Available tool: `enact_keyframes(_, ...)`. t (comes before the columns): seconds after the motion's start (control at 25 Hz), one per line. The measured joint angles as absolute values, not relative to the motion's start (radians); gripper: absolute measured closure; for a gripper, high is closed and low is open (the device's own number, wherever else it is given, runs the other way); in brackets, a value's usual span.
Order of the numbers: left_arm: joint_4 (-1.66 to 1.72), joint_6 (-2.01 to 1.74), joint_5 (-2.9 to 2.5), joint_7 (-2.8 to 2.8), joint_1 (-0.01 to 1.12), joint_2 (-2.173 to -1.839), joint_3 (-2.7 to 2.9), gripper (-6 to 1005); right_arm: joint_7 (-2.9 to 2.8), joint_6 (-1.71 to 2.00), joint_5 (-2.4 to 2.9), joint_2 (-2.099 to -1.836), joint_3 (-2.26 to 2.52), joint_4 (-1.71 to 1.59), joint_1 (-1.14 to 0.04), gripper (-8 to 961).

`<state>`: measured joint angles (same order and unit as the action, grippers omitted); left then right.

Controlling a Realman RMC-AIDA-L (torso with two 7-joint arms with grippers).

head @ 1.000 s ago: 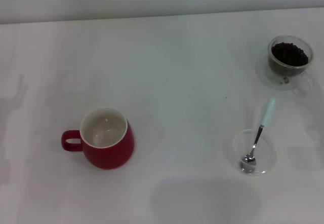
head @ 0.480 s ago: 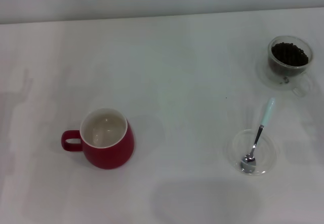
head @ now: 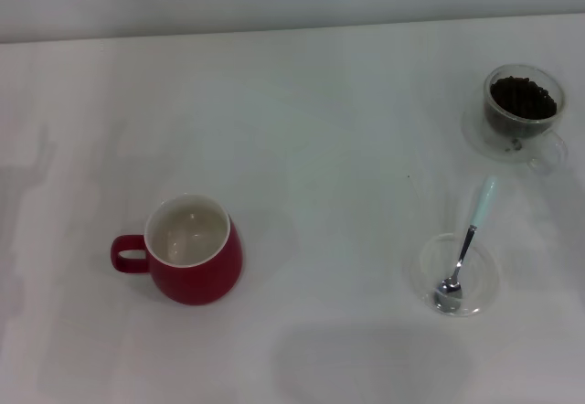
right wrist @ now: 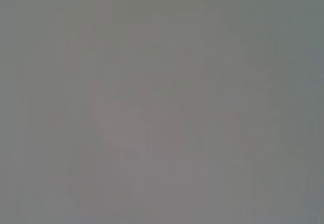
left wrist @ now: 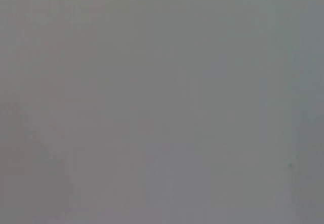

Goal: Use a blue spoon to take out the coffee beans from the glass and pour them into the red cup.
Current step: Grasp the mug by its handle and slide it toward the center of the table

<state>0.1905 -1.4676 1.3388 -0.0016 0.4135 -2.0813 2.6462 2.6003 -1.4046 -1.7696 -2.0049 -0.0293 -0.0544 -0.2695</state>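
In the head view the red cup point(head: 195, 255) stands upright at the near left of the white table, its white inside empty and its loop handle pointing left. The glass point(head: 523, 110) stands at the far right, holding a heap of coffee beans point(head: 522, 96). The blue spoon point(head: 467, 243) lies with its metal bowl in a flat clear dish point(head: 458, 274) at the near right, its pale-blue handle resting over the rim toward the glass. Neither gripper shows in any view. Both wrist views show only plain grey.
The white table point(head: 329, 148) ends at a pale wall along the far edge. A faint shadow lies on the table at the far left edge, and another at the near middle.
The faint shadow at the table's left edge has shifted slightly. The cup, glass, spoon and dish have not moved.
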Motion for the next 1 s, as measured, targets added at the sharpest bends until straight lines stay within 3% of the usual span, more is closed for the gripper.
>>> enact_keyframes(1.0, 0.214, -1.47, 1.34, -0.003, 0.417, -2.085, 2.646, 112, 2.611, -1.402, -1.769, -2.005, -0.027, -0.035, -0.277, 76)
